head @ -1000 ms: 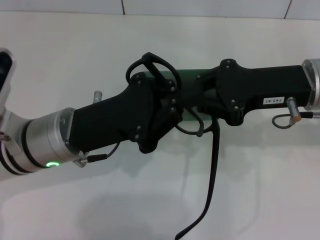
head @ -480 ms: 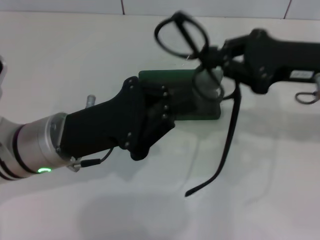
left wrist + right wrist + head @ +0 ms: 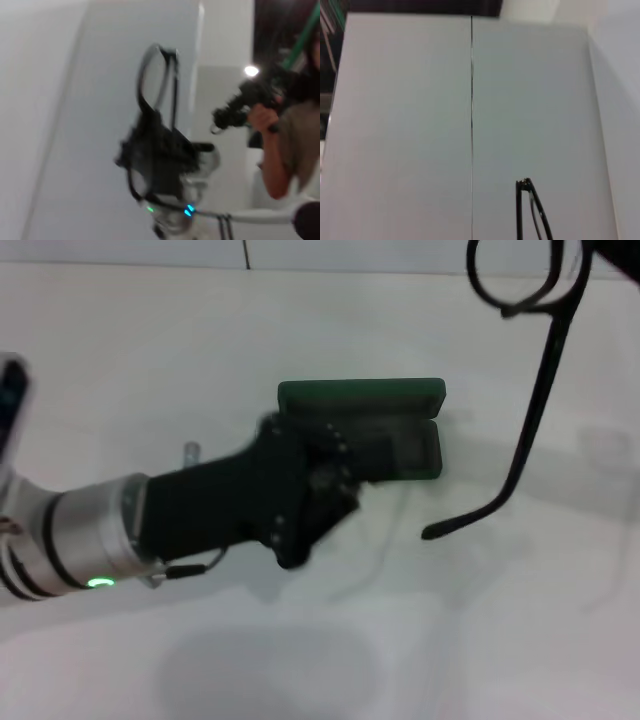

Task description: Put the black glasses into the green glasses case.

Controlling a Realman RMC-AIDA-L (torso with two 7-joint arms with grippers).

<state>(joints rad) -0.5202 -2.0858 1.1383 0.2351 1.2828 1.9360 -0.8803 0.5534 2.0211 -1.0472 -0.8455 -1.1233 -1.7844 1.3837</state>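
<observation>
Holding the black glasses [image 3: 530,360] high, your right claw [image 3: 150,130] now grips them up and away from the green glasses case [image 3: 385,430], where a second ago they hung over it. Your left claw [image 3: 335,475] stays in the air well above the open case on the bench [image 3: 150,360]; its fingers are nearly shut.

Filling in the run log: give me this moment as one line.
left claw: in the air well above green glasses case, case open | black glasses: held aloft by right arm, one temple hanging | not yet in case
</observation>
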